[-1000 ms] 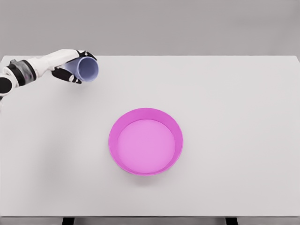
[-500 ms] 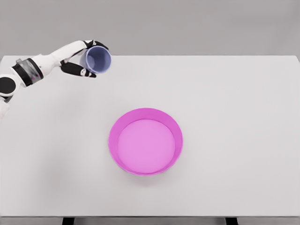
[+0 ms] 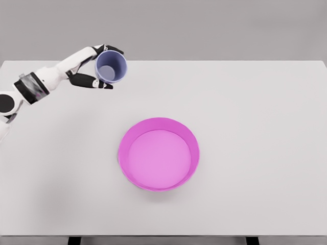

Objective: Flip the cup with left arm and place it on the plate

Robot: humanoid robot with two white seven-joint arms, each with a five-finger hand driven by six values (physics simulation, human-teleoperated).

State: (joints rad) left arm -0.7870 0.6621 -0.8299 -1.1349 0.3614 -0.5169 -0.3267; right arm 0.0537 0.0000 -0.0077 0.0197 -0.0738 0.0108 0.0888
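Grey wall behind, white table [image 3: 255, 127] filling most of the head view. Left arm [image 3: 46, 76] comes in from the left edge, white segments with dark joints, reaching over the table's far left part. Left hand [image 3: 94, 69] is closed around the cup [image 3: 111, 67], dark fingers [image 3: 92, 81] below it and more fingertips showing at its top rim. Cup is pale blue-violet, held up off the table, tilted so its open mouth faces the camera and the inside bottom shows. Plate [image 3: 159, 153], magenta with raised rim and lighter pink inside, sits on the table near centre, well apart from cup, nothing in it. Right arm not visible.
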